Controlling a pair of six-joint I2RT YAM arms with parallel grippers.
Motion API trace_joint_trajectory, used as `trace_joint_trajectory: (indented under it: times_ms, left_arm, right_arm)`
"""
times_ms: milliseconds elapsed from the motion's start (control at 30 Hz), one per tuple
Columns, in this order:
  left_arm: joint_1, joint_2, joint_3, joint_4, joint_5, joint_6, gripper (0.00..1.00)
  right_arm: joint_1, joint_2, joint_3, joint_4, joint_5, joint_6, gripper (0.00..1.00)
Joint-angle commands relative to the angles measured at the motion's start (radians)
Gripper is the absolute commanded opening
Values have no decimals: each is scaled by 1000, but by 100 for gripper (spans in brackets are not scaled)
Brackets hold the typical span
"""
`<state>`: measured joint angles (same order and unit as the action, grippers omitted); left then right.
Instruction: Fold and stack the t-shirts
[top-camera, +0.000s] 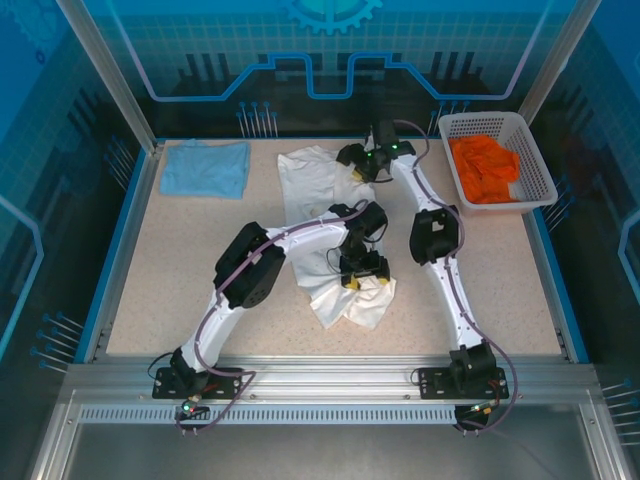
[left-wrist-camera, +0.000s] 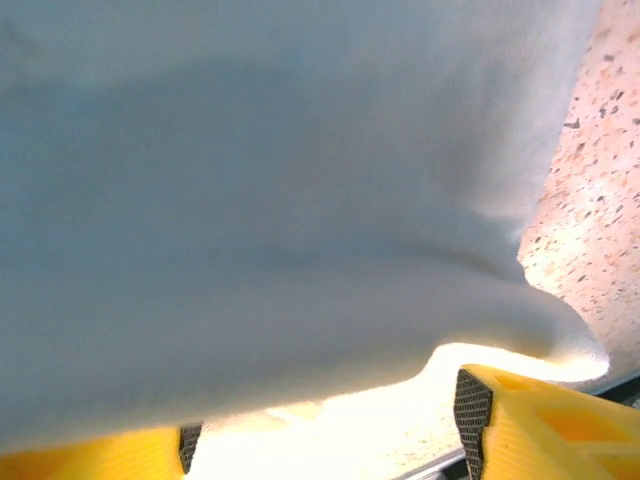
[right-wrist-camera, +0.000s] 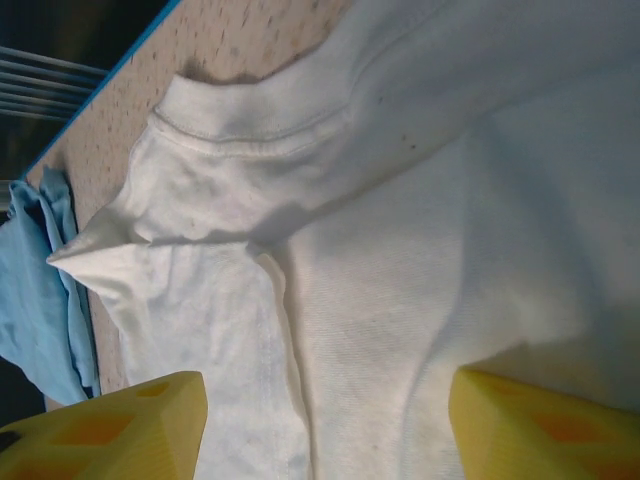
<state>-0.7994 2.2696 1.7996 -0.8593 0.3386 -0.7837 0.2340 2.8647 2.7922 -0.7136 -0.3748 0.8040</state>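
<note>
Fold set-up. White t-shirt lies lengthwise mid-counter, its near end rumpled. Light blue t-shirt lies folded at the far left corner. Left gripper stands wide over the rumpled end, and right gripper stands wide at the collar end. Recommended: pinch both ends, draw the cloth taut and flat, then fold.

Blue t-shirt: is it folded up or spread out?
Folded. The light blue t-shirt lies as a compact rectangle at the far left, no sleeves sticking out.
</note>
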Motion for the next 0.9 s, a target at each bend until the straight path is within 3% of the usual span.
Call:
trace_joint_trajectory:
  times_ms: [0, 133, 267, 333, 433, 600, 867]
  left_arm:
    - [24, -126, -32, -88, -170, 30, 79]
    - [114, -258, -56, -122, -205, 43, 83]
    - [236, -303, -74, -87, -130, 44, 82]
    - [274, -287, -69, -86, -130, 55, 77]
    - [334, -231, -73, -87, -106, 35, 69]
    - [403, -66, 25, -87, -82, 80, 67]
    - [426, 278, 436, -195, -105, 118, 66]
  right_arm:
    - [-25, -165, 9, -44, -2, -16, 69]
    - [-56, -345, -147, -132, 32, -98, 71]
    - [-61, -573, -469, -130, 71, -206, 71]
    - [-59, -674, -638, -123, 73, -218, 70]
    - [-56, -831, -936, -104, 40, -222, 67]
    - [-26, -1105, -1472, 20, -7, -198, 65]
    - [53, -1305, -1804, -55, -92, -220, 63]
